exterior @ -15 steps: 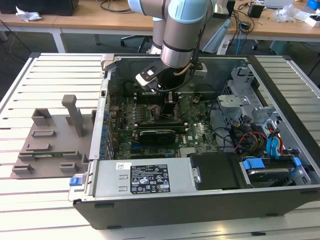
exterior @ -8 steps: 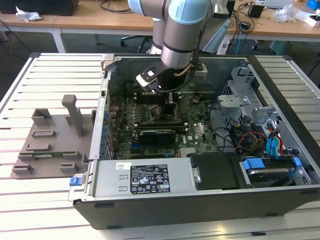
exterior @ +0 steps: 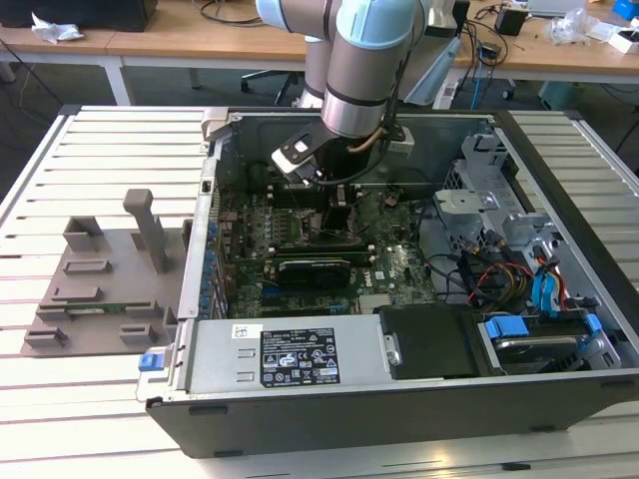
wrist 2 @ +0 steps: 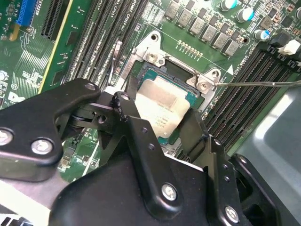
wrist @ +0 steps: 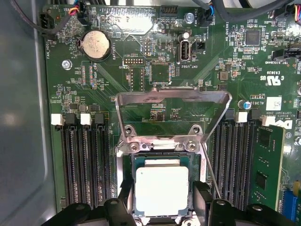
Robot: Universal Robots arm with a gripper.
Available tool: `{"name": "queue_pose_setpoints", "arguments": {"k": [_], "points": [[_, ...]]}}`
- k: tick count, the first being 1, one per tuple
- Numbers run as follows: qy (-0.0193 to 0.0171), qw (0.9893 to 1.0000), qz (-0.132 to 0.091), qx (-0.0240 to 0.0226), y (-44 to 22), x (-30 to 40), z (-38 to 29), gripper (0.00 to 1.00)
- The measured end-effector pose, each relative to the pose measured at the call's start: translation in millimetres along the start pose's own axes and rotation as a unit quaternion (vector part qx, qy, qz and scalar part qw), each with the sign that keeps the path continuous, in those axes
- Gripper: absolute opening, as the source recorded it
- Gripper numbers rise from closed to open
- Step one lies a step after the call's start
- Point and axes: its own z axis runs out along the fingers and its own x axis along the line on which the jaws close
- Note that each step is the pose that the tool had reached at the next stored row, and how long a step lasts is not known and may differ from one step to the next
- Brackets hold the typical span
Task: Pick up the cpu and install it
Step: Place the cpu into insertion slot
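We see the arm reaching down into the open computer case, which lies on the slatted surface. Off to one side of the case, well apart from the hand, a grey fixture sits on the same surface.

In the first wrist view the hand is low over the motherboard. The cpu lies flat between its fingers, silvery top up, inside the outline of the socket. The hand is closing on the cpu, not yet grasping it: one finger stands beside each of two opposite edges. In the second wrist view both black fingers straddle the chip with a gap we can still make out. We cannot tell whether the chip is fully seated or resting just above its bed.

Just beyond the fingertips the metal load plate stands swung open, hinged at the socket's far edge. The thin wire lever juts out beside the hand, away from the socket. Black memory slots run along both flanks of the hand. Farther beyond the load plate sits a coin cell.
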Motion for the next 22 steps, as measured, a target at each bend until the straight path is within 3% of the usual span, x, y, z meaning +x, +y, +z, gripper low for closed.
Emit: {"name": "queue_pose_setpoints", "arguments": {"k": [5, 9, 12, 13, 14, 16, 17, 18, 19, 21, 22], "points": [[-0.0003, 1.0, 0.0, 0.0001, -0.1, -2.3, -0.4, 0.62], [-0.0002, 1.0, 0.0, 0.0001, -1.1, -2.9, -9.6, 0.62], [-0.0002, 1.0, 0.0, 0.0001, -1.4, -2.0, -12.2, 0.62], [-0.0002, 1.0, 0.0, 0.0001, -1.6, -1.7, -13.9, 0.53], [-0.0002, 1.0, 0.0, 0.0001, -1.7, -1.6, -15.4, 0.53], [-0.0002, 1.0, 0.0, 0.0001, -2.5, -1.8, -21.3, 0.41], [-0.0002, 1.0, 0.0, 0.0001, -2.8, -1.9, -24.2, 0.41], [-0.0002, 1.0, 0.0, 0.0001, -3.6, -2.1, -30.6, 0.29], [-0.0002, 1.0, 0.0, 0.0001, -4.4, -2.4, -38.0, 0.23], [-0.0002, 1.0, 0.0, 0.0001, -5.6, -2.8, -47.8, 0.23], [-0.0002, 1.0, 0.0, 0.0, -6.1, -3.0, -52.4, 0.11]]}}
